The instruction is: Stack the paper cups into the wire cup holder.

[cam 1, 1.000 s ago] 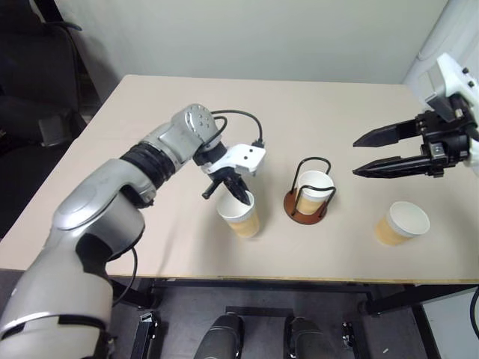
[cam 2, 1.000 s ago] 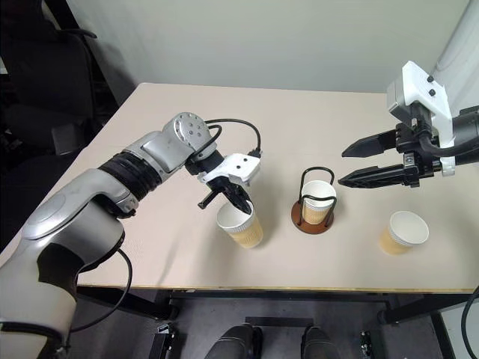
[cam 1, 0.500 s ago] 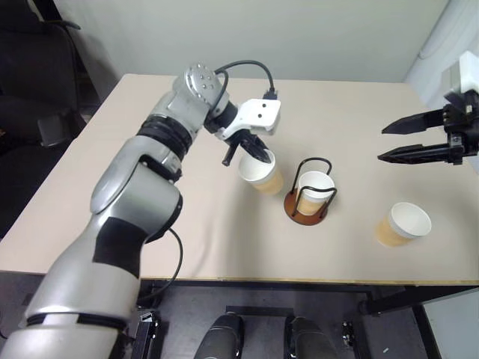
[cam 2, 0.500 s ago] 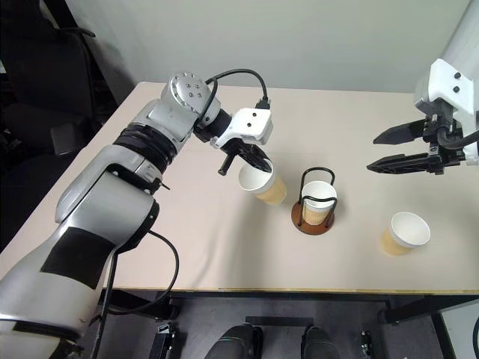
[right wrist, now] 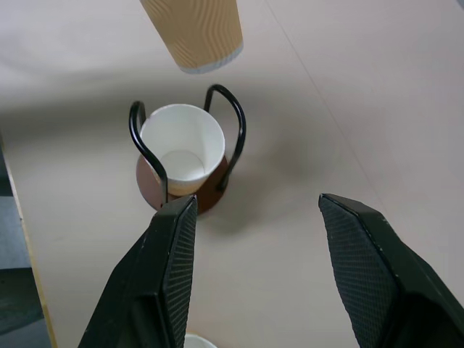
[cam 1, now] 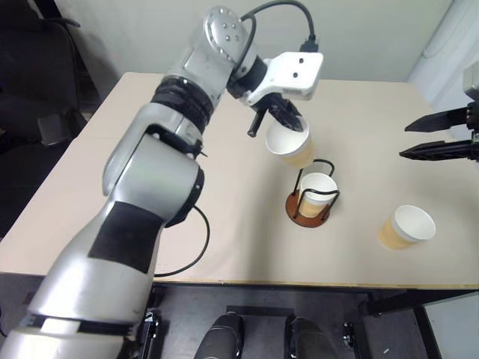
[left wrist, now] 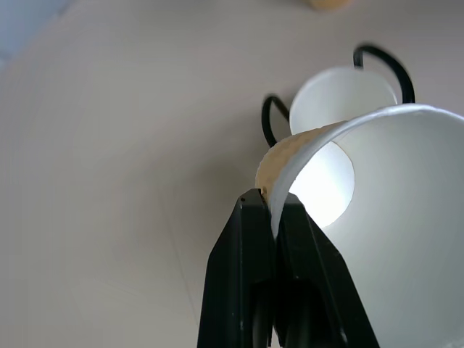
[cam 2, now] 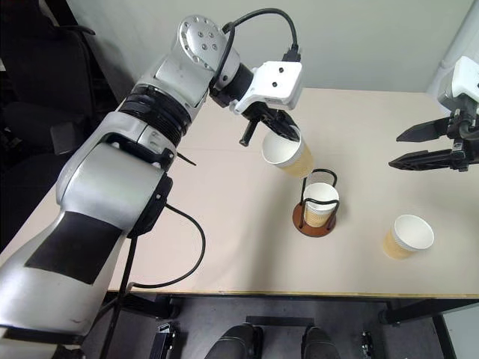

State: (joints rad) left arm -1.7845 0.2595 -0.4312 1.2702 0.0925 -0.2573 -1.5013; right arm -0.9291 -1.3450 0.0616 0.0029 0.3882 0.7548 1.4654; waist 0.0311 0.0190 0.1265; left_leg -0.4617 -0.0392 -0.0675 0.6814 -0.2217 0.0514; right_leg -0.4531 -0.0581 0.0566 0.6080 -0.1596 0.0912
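The left gripper [cam 1: 278, 120] pinches a ribbed tan cup's [cam 1: 290, 143] white rim, above the wire holder [cam 1: 307, 206] with one similar cup [cam 1: 317, 191]. The right gripper [cam 1: 441, 137], partly cropped, gapes empty.

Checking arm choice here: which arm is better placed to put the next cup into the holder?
Left. Its fingers already pinch a cup above the holder; the right gripper is open and empty.
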